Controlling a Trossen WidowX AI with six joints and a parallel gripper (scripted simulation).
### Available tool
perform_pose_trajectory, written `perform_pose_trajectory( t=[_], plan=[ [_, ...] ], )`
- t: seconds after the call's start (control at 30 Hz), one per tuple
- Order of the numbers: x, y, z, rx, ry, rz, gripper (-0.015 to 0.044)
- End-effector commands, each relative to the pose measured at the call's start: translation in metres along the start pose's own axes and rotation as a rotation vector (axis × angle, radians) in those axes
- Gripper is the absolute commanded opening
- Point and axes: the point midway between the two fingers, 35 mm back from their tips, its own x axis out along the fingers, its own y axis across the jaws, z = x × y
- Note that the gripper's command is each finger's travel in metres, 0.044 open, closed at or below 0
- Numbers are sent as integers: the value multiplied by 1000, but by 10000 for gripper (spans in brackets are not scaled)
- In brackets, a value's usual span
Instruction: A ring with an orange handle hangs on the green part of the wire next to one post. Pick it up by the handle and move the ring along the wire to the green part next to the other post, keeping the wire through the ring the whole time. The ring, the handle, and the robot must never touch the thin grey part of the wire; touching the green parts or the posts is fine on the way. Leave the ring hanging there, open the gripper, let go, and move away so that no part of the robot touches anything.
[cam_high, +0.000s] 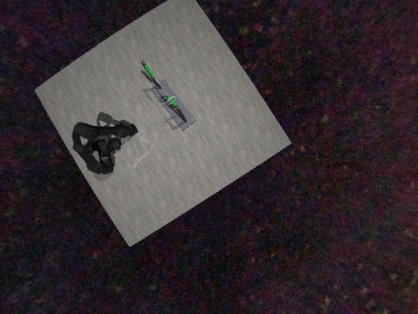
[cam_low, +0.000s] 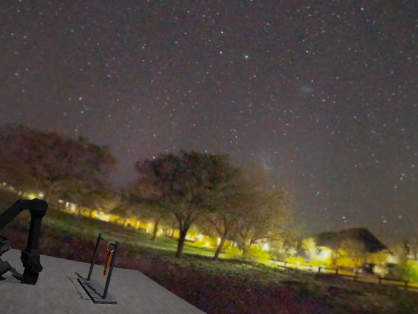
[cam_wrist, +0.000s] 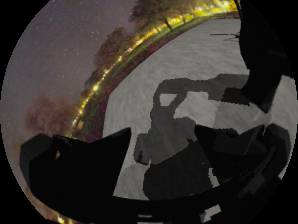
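Observation:
The ring (cam_high: 171, 99) (cam_low: 108, 246) hangs around the wire at its green part (cam_high: 173, 103) near one post (cam_high: 182, 115) (cam_low: 111, 271). Its orange handle (cam_low: 108, 263) hangs down below it in the exterior view and is not clear in the top view. The other green part (cam_high: 148, 70) (cam_low: 101, 238) is beside the other post (cam_low: 93, 259), with the thin grey wire between them. My gripper (cam_high: 134, 129) (cam_low: 31, 282) (cam_wrist: 164, 130) is open, with no object between its fingers. It points down beside the stand, on the arm's side, well apart from the handle.
The posts stand on a flat grey base plate (cam_high: 184, 110) (cam_low: 94, 295). The pale table (cam_high: 220, 110) (cam_low: 145, 295) carries the arm and the stand, and its edges show in the top view. The arm's shadow lies below the gripper in the wrist view.

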Motion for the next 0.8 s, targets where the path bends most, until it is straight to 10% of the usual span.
perform_pose_trajectory(
  t=[0.0, 0.27, 0.77],
  plan=[
    [0, 0, 0, 2, 3, 2, 374],
    [-37, -1, -22, 126, 187, 66, 164],
    [-113, -47, -55, 485, 578, -74, 160]
  ],
)
